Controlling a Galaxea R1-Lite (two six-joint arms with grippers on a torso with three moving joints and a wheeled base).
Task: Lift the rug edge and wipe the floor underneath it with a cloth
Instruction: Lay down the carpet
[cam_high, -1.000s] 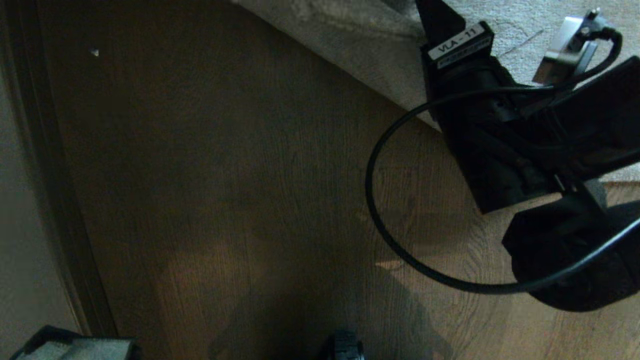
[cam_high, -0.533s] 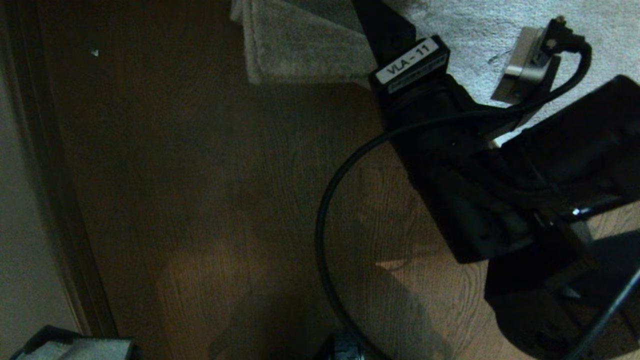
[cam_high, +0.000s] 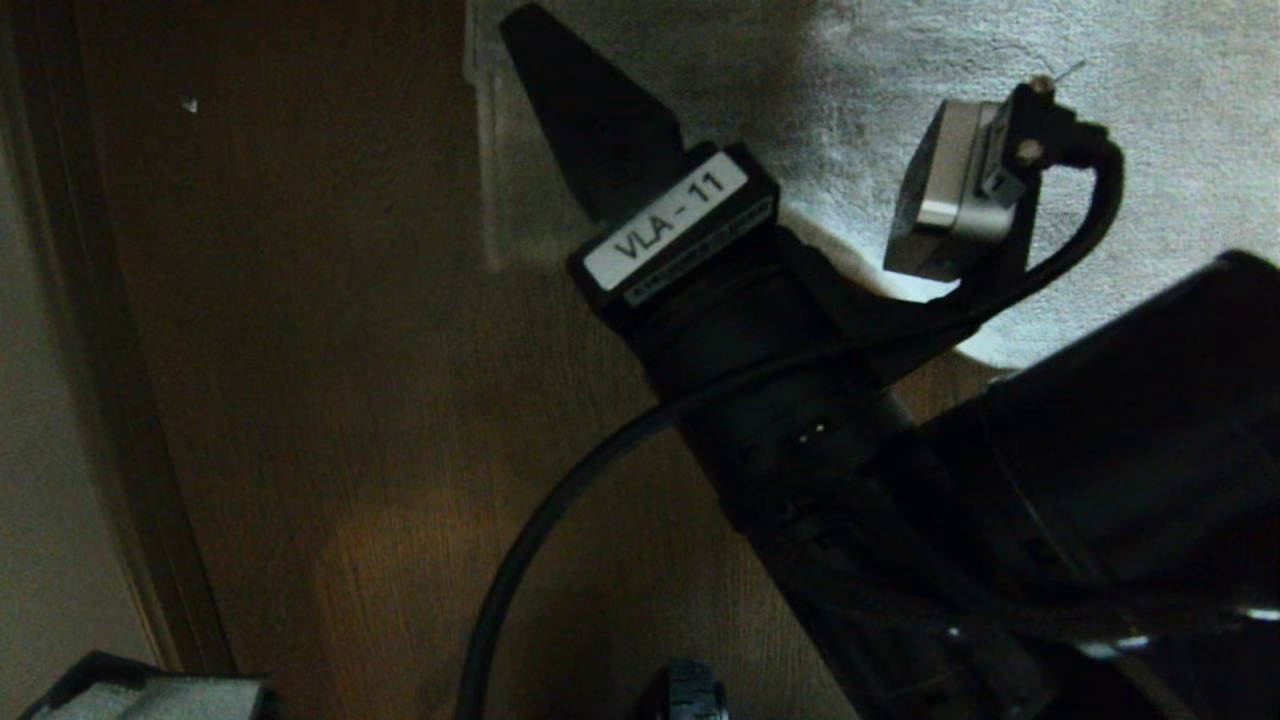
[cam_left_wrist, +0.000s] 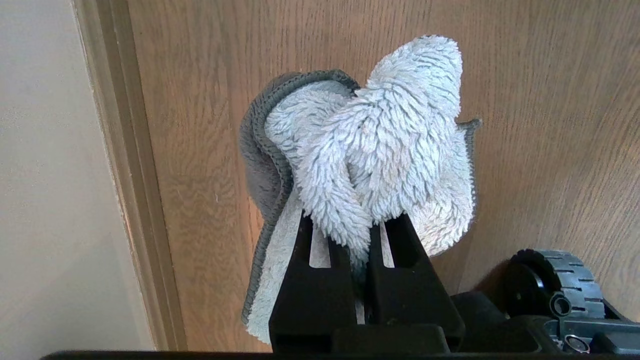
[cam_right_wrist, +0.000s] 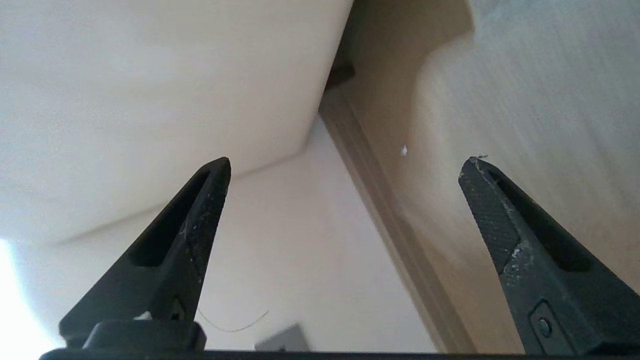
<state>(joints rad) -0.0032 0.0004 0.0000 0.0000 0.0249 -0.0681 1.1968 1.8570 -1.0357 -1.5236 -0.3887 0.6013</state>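
- The rug edge (cam_high: 640, 40) runs along the far side of my head view: a pale grey, short-pile sheet whose near-left corner ends over the floor (cam_high: 330, 350), with one straight border running away from me and the other passing behind my right arm.
- The rug's near edge does not lie flat yet; its corner is in shadow under the arm.
- The floor is brown wood-grain plank, bare from the rug corner out to the dark skirting board (cam_high: 110, 400) along the left side, with a pale wall (cam_high: 40, 500) beyond it.
- A small white speck (cam_high: 189, 104) sits on the planks near the skirting, well apart from the rug.
- The cloth (cam_left_wrist: 370, 150), a fluffy white rag with a grey stitched hem, is bunched up and pinched in my left hand (cam_left_wrist: 362, 250), whose fingers are pressed together on a fold of it; the rest bulges out past the fingertips and hangs above the floor, close to the skirting.
- My right hand (cam_right_wrist: 345, 167) is spread wide with nothing between the fingers (cam_right_wrist: 190, 225); its wrist view shows wall, skirting and floor only.
- In the head view one black finger of the right hand points over the rug corner, just beyond a white label reading VLA-11 (cam_high: 668, 218); I cannot tell whether it touches the pile.
- A black cable (cam_high: 520, 560) loops from the right arm down over the floor.
- One of the base's wheels (cam_left_wrist: 550, 280) rests on the planks near the left hand.
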